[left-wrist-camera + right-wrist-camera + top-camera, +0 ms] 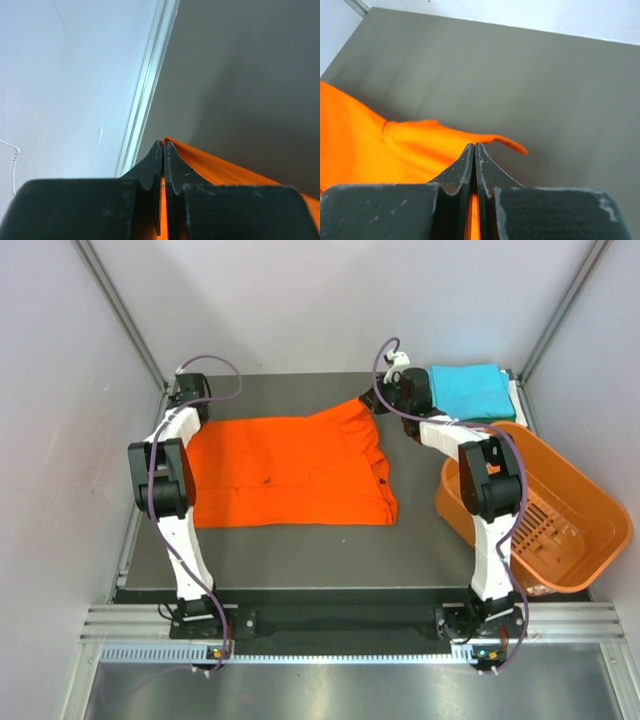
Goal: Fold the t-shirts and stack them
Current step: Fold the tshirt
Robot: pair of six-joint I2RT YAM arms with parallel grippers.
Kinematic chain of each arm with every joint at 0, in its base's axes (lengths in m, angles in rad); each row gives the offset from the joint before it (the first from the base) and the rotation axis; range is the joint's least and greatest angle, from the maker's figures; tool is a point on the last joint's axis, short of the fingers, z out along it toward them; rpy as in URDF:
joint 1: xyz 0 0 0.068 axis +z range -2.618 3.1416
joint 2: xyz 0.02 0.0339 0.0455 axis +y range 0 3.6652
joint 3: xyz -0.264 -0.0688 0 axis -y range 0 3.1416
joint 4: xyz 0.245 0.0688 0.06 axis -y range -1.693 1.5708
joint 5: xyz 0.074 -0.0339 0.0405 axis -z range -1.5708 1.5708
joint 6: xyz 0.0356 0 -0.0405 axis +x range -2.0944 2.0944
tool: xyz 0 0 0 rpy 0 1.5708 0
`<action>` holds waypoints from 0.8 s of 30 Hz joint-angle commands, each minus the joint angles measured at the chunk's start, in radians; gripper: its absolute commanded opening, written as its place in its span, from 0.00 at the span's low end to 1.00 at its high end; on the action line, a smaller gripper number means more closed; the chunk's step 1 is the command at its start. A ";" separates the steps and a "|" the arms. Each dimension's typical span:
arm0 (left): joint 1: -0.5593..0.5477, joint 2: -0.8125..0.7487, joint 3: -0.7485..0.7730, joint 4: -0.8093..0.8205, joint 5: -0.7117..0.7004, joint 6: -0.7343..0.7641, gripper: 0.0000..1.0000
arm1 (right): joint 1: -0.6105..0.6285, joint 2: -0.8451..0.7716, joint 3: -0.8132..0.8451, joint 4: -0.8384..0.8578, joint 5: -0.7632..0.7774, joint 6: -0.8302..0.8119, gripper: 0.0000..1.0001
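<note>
Left pincer [163, 146] and right pincer [474, 148]: each closed on a far corner of the orange t-shirt [290, 475], cloth showing between the jaws. The shirt's far edge is held up off the tabletop [300, 552], its near side already folded in. A turquoise t-shirt [470, 390] sits folded at the far right corner, just beside the right pincer. Remaining, by judgement: folding the orange shirt and stacking it there. The left pincer works close to the side wall [65, 90]. Bare tabletop in front of the shirt gives room to draw the far edge forward. The basket [590, 502] crowds the right arm.
</note>
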 commanded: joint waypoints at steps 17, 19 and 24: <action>0.014 -0.132 -0.203 0.212 -0.142 -0.047 0.10 | 0.007 -0.283 -0.300 0.169 -0.052 -0.049 0.00; 0.015 -0.136 -0.205 0.201 -0.151 -0.058 0.11 | 0.012 -0.301 -0.334 0.172 -0.053 -0.042 0.00; 0.014 -0.159 -0.235 0.198 -0.190 -0.064 0.14 | 0.038 -0.342 -0.418 0.201 -0.058 -0.042 0.00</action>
